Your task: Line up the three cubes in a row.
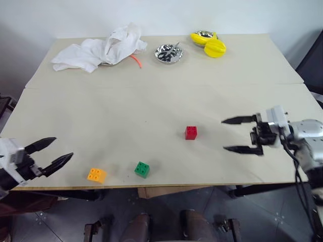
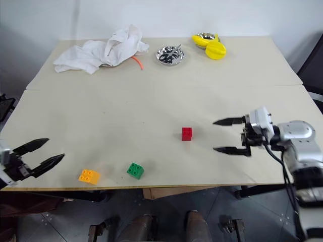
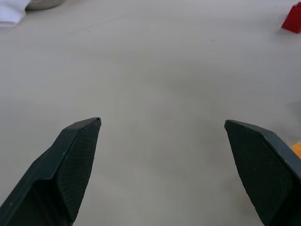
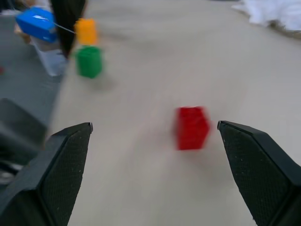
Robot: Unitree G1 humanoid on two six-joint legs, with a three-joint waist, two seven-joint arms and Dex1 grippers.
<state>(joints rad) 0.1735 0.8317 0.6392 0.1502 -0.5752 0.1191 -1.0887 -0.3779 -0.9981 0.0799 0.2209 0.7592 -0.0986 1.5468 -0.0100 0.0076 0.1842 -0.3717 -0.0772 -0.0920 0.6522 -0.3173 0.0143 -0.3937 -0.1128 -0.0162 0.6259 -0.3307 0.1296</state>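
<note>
Three studded cubes rest on the beige table [image 1: 151, 106] near its front edge. The orange-yellow cube [image 1: 96, 175] is furthest left, the green cube [image 1: 142, 169] sits just right of it, and the red cube [image 1: 191, 132] lies further right and further back. My right gripper [image 1: 237, 134] hovers open to the right of the red cube, pointing left at it, nothing between its fingers; the right wrist view shows the red cube [image 4: 192, 127] ahead and clear of the jaws. My left gripper [image 1: 54, 151] is open at the table's front left corner, left of the orange-yellow cube.
At the back of the table lie a crumpled white cloth [image 1: 101, 49], a small metal bowl [image 1: 168, 53] and a yellow lemon-shaped object [image 1: 213, 47] beside another shiny dish. A seam [image 1: 151, 85] crosses the tabletop. A dark chair [image 1: 314, 60] stands at the right.
</note>
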